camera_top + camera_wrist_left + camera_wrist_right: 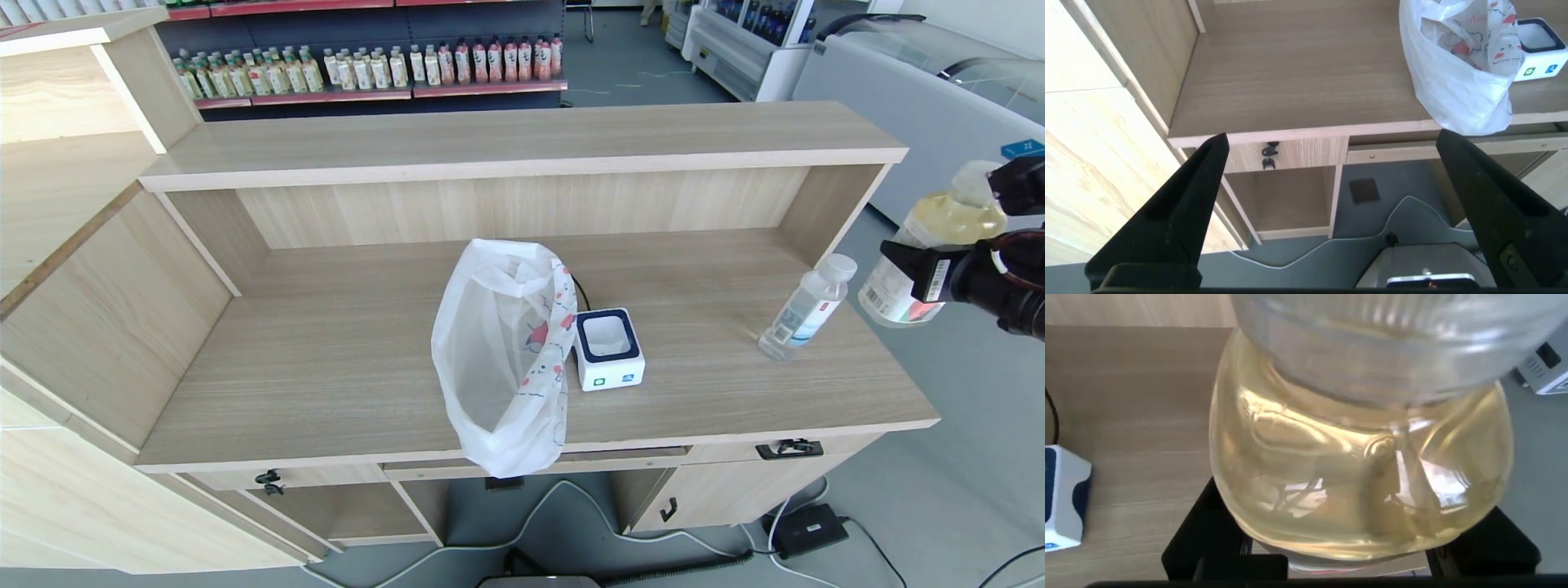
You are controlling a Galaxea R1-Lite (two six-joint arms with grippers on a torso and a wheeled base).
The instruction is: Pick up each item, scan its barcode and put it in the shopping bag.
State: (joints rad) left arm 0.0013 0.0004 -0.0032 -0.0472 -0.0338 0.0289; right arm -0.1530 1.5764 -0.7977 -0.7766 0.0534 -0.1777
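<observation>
At the far right edge of the head view, about halfway up, the right gripper (967, 233) is clamped around a yellow-drink bottle (939, 233), holding it in the air just off the end of the counter (326, 351). From where I stand, the bottle tilts with its cap toward the upper right and its labelled lower half toward the desk. That seems sensible if the barcode there was to meet the reader. The right wrist view looks straight down on the bottle (1364, 457), with dark fingers pressed against both sides. Near the middle of the frame sits the scanner (610, 349), its window facing up, so an item would be passed over it. Just to its left, apparently touching it, the shopping bag (502, 351) stands with its mouth open and its bottom sagging over the front edge, handy for a drop straight after a scan. A water bottle (804, 314) waits upright on the right part of the counter. In the left wrist view, the left gripper (1331, 212) hangs out in front of the counter, jaws spread wide and empty. I'd judge the scan already made.
</observation>
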